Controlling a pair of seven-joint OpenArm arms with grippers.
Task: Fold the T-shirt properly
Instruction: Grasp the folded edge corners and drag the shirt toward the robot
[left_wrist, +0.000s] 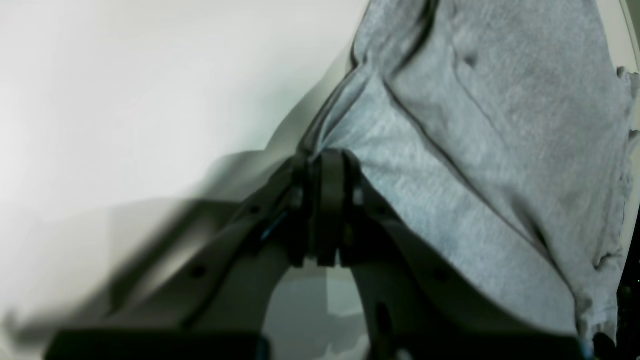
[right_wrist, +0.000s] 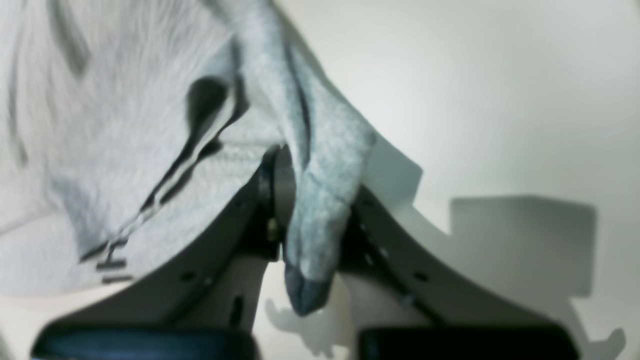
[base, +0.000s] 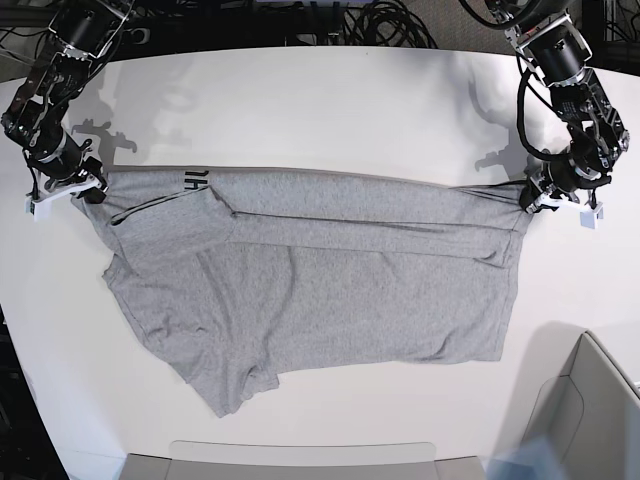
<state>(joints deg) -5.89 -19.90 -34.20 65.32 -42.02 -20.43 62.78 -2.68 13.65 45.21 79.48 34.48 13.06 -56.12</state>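
Observation:
The heather-grey T-shirt lies spread across the white table, its upper edge folded over into a long band. Black lettering shows near the band's left end. In the base view my right gripper is at the shirt's left end and my left gripper at its right end. In the left wrist view my left gripper is shut on a pinch of the T-shirt. The right wrist view shows my right gripper shut on a bunched fold of the T-shirt, whose tip hangs below the jaws.
The table is white, and dark cables lie behind its far edge. A pale bin stands at the front right corner. A flat tray edge runs along the front.

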